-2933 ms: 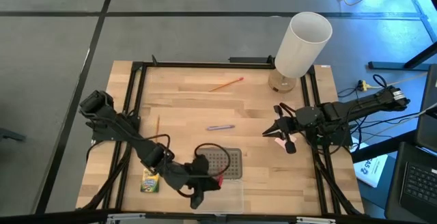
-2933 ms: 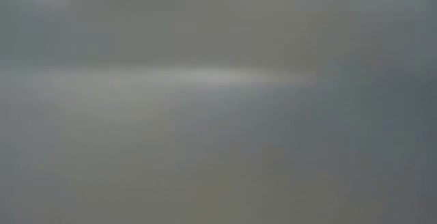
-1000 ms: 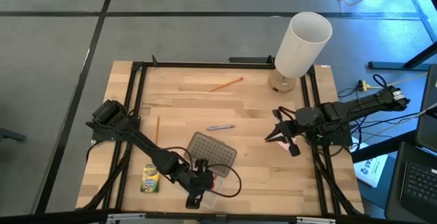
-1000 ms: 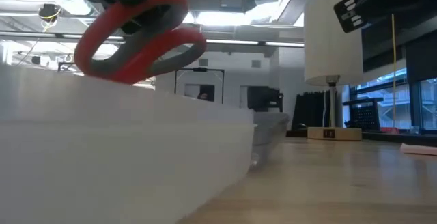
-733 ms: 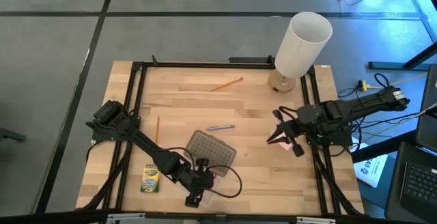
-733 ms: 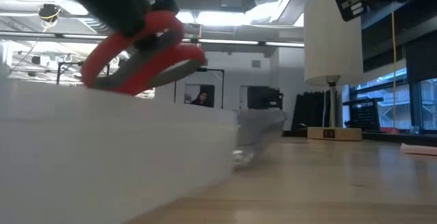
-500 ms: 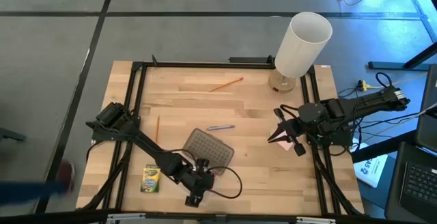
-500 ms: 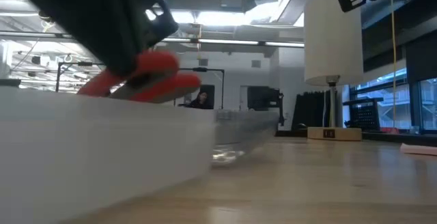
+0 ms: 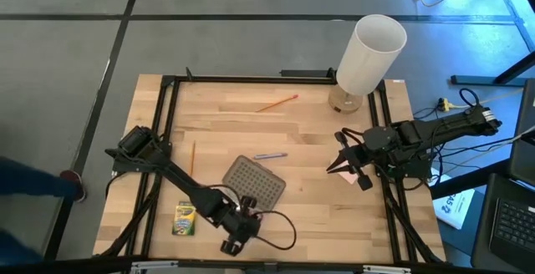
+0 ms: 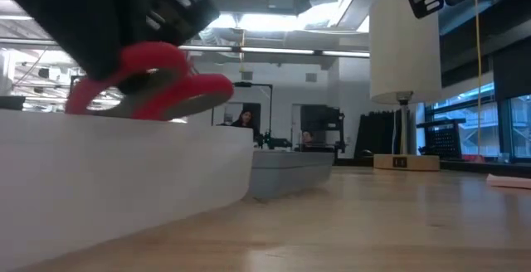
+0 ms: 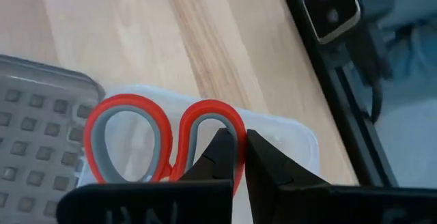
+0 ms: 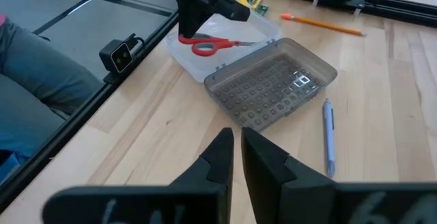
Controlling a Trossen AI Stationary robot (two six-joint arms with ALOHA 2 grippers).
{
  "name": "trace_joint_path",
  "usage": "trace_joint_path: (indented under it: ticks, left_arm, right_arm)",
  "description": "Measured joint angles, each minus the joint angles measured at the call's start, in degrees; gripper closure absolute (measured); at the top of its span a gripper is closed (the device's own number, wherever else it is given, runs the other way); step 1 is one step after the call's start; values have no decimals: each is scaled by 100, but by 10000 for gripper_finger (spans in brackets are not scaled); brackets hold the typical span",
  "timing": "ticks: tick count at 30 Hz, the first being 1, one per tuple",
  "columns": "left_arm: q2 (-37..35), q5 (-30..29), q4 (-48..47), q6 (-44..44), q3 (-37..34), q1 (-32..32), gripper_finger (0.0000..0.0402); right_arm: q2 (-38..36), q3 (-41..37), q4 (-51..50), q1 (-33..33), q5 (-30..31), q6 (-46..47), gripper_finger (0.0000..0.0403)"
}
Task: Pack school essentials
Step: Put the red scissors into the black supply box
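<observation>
Over at the front left, the left gripper pinches the red-handled scissors by a handle loop, lying flat over the clear box, blades toward the grey lid. Further right, the right gripper hovers, fingers nearly together, empty.

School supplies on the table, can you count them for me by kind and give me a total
Scissors, red-handled: 1
Orange pencils: 2
Bluish-purple pen: 1
Green-and-yellow crayon box: 1
Small pink block: 1
Total: 6
</observation>
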Motion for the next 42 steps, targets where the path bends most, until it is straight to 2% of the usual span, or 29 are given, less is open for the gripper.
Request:
trace_joint_path:
  ticks: [7,42]
  left_arm:
    - [2,173,-197,592,174,-102,397]
    - [539,316,-290,-28,166,147,393]
  right_arm:
    - [0,0,-7,0,0,0,368]
    - [0,-9,1,-2,3,6,368]
